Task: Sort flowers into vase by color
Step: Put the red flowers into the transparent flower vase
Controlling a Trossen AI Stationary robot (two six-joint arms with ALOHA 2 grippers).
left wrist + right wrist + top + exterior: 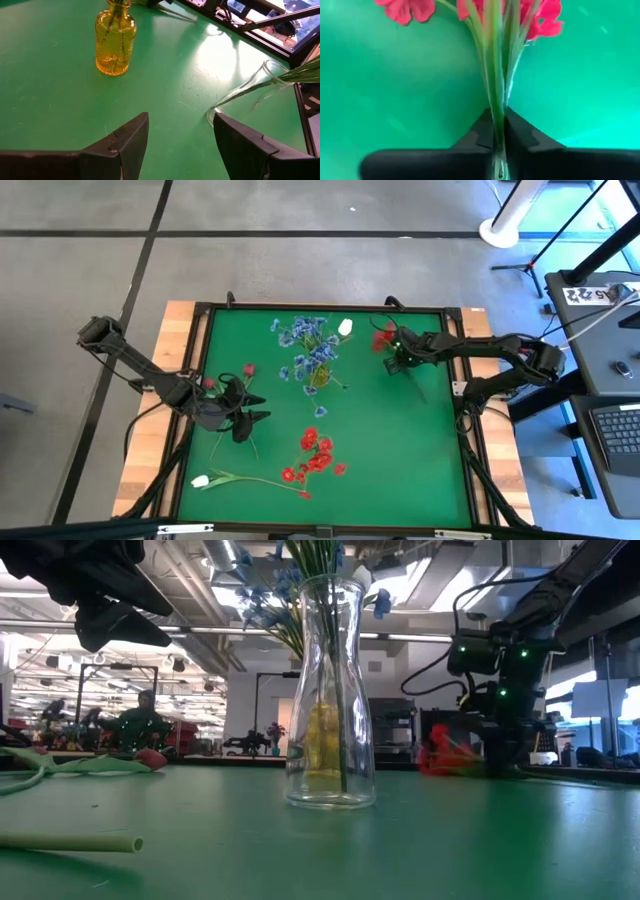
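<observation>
A red spray [383, 338] lies at the far right of the green table, with my right gripper [398, 360] shut on its stems just below the blossoms [540, 15]. My left gripper [243, 417] hangs open over the table's left, holding nothing [180, 120]. A yellow vase [115, 42] at the far middle holds the blue flowers [308, 348]. In front of it a clear glass vase [330, 690] holds green stems, with blue blossoms [316, 455] above it. A white bud's spray [205, 479] and a dark pink bud [249, 369] lie flat on the table. My right gripper pinches the red spray's bunched green stems [495, 107] between its two fingers, a short way below the blossoms. The fingers come steeply from above and lie across the stems. The blossoms [450, 755] sit low at the table, and the stem's tail [418, 388] trails behind the gripper.
Another white bud [345, 328] shows beside the blue flowers at the far edge. A dark raised frame [455, 380] borders the green table. Open green surface lies at the near right. A person sits in the room beyond the table [140, 720].
</observation>
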